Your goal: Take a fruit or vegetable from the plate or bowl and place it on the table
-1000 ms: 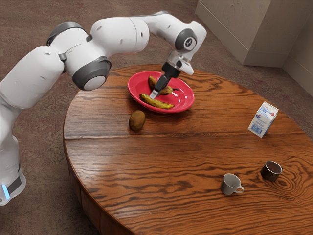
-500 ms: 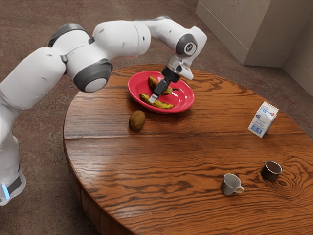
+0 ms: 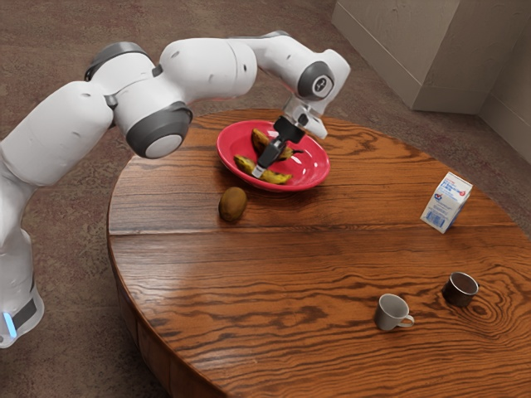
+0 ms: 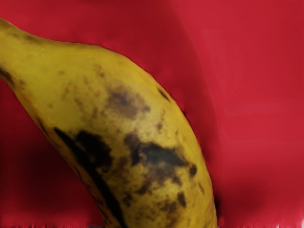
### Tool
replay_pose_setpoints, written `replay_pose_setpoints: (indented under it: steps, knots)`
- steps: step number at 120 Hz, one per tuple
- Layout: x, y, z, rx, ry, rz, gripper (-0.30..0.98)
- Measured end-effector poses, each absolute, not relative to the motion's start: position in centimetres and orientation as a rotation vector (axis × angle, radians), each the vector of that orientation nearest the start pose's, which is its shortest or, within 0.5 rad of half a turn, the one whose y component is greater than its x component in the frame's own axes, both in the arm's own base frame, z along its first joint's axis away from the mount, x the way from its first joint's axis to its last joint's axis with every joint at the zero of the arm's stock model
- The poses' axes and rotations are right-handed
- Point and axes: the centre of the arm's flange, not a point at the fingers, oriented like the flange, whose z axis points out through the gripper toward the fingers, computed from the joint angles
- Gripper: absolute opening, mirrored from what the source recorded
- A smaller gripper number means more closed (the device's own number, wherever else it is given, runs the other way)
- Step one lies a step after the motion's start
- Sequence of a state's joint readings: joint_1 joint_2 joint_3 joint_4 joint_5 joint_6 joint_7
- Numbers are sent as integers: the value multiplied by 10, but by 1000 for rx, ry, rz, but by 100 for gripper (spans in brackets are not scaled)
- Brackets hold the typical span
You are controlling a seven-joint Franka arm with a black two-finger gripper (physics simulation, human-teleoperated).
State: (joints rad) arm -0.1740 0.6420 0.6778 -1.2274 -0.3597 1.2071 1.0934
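Because the lower banana (image 3: 277, 177) lies right at the tip of the end effector (image 3: 258, 172), the grip depends on squaring to its long axis, sloping gently down toward the exterior view's right. It is in the plate (image 3: 310, 169), upper middle of that frame; whether the end effector is spread or pinching, I cannot tell.

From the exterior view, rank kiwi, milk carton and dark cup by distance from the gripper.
1. Kiwi, just outside the red plate.
2. Milk carton, toward the exterior view's right.
3. Dark cup, nearer the camera than the carton.
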Motion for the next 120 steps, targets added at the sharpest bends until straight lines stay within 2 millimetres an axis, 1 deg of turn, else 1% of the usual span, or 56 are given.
replay_pose_setpoints:
  steps: [18,32,44,50,52,58,66,74,79,84,88,104,120]
  knots:
    - [626,173,420,-3259,1039,703,18]
    - [626,171,430,-3250,1046,677,17]
    - [626,167,444,-3244,1062,645,15]
    - [625,161,458,-3238,1084,606,15]
    - [625,157,466,-3233,1099,585,15]
    - [624,143,487,-3216,1144,532,16]
    - [623,114,512,-3179,1224,476,16]
    - [624,72,528,-3118,1331,456,16]
    - [625,41,535,-3071,1405,452,15]
    - [624,15,539,-3032,1463,456,15]
    - [624,-1,540,-3009,1495,460,15]
    - [624,-47,538,-2942,1575,480,15]
    - [622,-82,536,-2887,1623,491,16]
